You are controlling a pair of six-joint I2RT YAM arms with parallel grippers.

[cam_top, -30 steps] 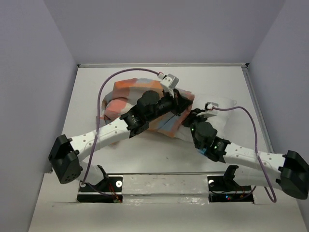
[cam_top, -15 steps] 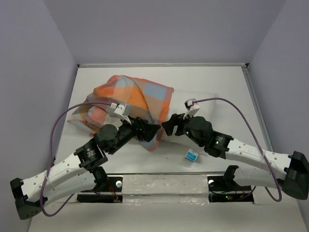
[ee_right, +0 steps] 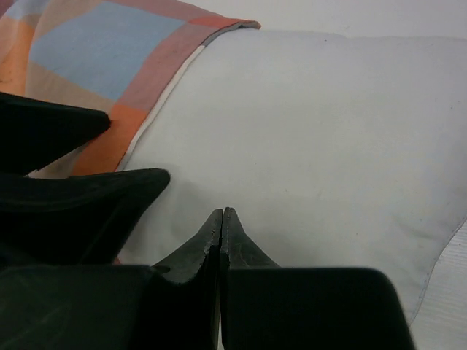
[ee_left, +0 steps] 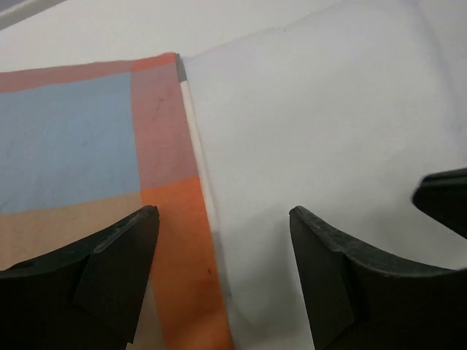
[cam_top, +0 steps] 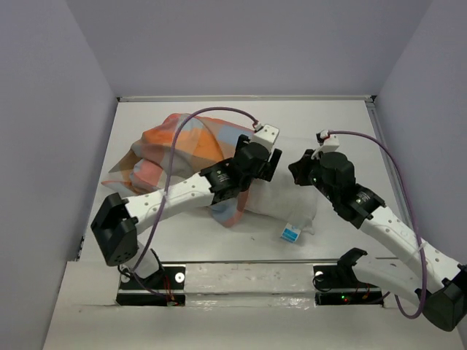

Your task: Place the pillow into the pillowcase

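White cushion: the pillow (cam_top: 281, 208) lies on the bench (cam_top: 343, 124) right of centre; its left part is inside the cover, its right part is bare
Checked fabric: the pillowcase (cam_top: 182, 142), in orange, grey-blue and cream, covers the pillow's left end and bunches toward the rear left; its open hem crosses the pillow near the middle
Overhead view alone: a small blue tag (cam_top: 290, 234) shows at the pillow's near right corner; both arms reach in from the near edge and meet over the hem, each trailing a purple cable (cam_top: 190, 120); the gap of neither pair of fingers can be read from here
Left wrist view alone: the left fingers (ee_left: 139, 230) stand spread wide, one tip over the checked cloth (ee_left: 80, 131), the other over the bare white (ee_left: 328, 117); the hem runs between them; nothing is held; a dark part of the other arm enters at the right edge
Right wrist view alone: the right fingers (ee_right: 221, 219) are closed tip to tip above the bare pillow, just right of the hem; no cloth shows between them; whether the tips touch the pillow cannot be told; the left fingers appear as dark wedges at the left
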